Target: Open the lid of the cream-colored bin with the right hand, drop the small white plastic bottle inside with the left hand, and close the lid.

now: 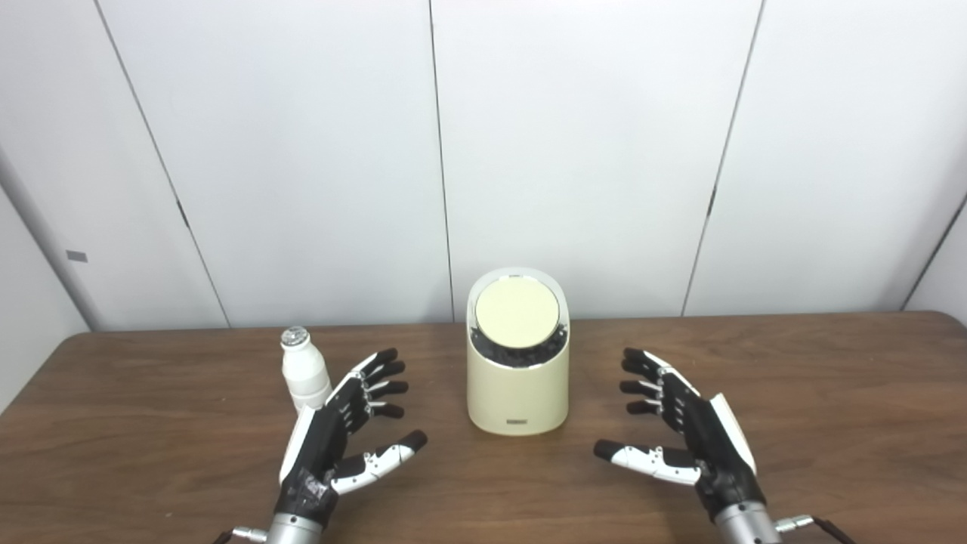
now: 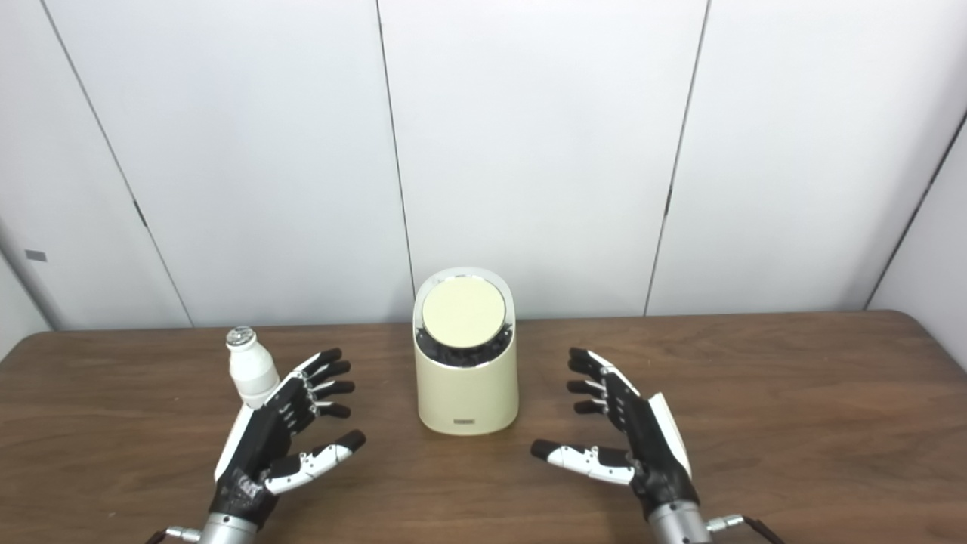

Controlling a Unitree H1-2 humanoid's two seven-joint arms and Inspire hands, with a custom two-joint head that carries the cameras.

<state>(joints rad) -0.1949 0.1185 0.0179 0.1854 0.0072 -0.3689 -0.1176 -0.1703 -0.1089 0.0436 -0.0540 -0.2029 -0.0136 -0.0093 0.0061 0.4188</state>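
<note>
**Q:** White wall panels stand behind a brown wooden table; which containers do we see on it, and what do they hold?

**A:** We see a cream-colored bin upright at the middle of the table, toward the wall. Its round lid lies shut and tilts toward us inside a pale rim. Below the lid's near edge we note a dark band; we cannot tell what it is, and the bin's inside is hidden. A small white plastic bottle stands upright to the left of the bin, apart from it, with a silvery cap on top. We cannot see its contents.

**Q:** How do the hands stand?

**A:** We see the left hand with fingers spread and thumb extended, palm turned toward the bin, holding nothing. Its back partly covers the bottle's base; we cannot tell whether they touch. The right hand mirrors it on the other side of the bin, fingers apart, thumb pointing inward, holding nothing and clear of the bin.
</note>
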